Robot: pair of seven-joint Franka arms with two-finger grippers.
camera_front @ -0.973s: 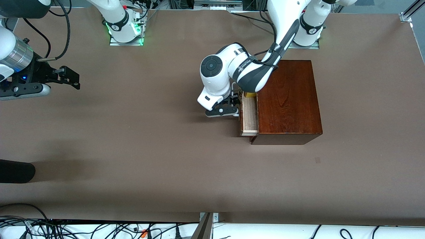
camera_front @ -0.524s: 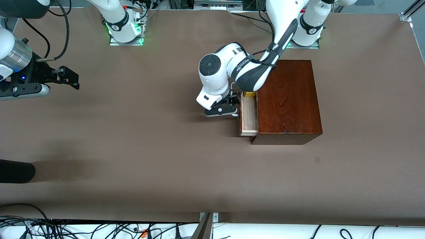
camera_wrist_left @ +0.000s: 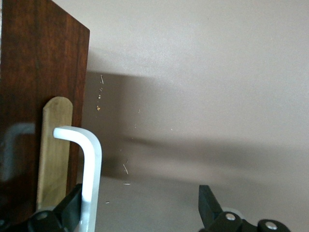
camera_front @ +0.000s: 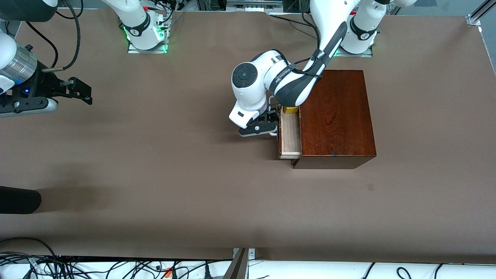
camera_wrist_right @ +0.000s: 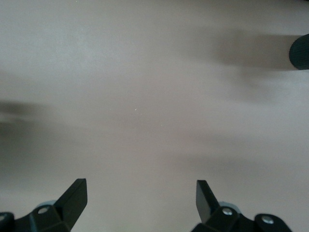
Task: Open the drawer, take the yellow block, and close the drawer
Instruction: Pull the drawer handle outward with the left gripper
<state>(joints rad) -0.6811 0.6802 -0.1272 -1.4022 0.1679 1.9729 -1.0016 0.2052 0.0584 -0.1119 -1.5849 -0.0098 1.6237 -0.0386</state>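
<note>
Front view puts the drawer (camera_front: 290,135) part way out of the box (camera_front: 335,116), sticking out at the box's nine o'clock, toward the right arm's end of the worktop (camera_front: 174,174). The yellow block (camera_front: 290,110) sits at the drawer's twelve o'clock end, close to the box's face and half hidden under my left arm. My left hand (camera_wrist_left: 140,205) is at the drawer front, released, jaws wide. In the left wrist view the white handle (camera_wrist_left: 89,179) stands in the gap just beside one finger, and I can't tell if they touch. My right hand (camera_front: 83,91) waits over bare worktop at nine o'clock, also released and holding nothing. I judge the block light, rigid and square-faced, so it should not crush or squirm. I would come down from above and pinch two opposite flat sides, low enough for the pads to seat fully. It lies near the tray's end wall, so finger room looks tight. I would line my fingers up along whichever axis leaves space for both. The drawer seems a stiff wooden tray that could bind if pulled off centre, and the glossy box might slide with it. For any further pull, or the push to shut it, I would work at the middle of the handle, squarely.
</note>
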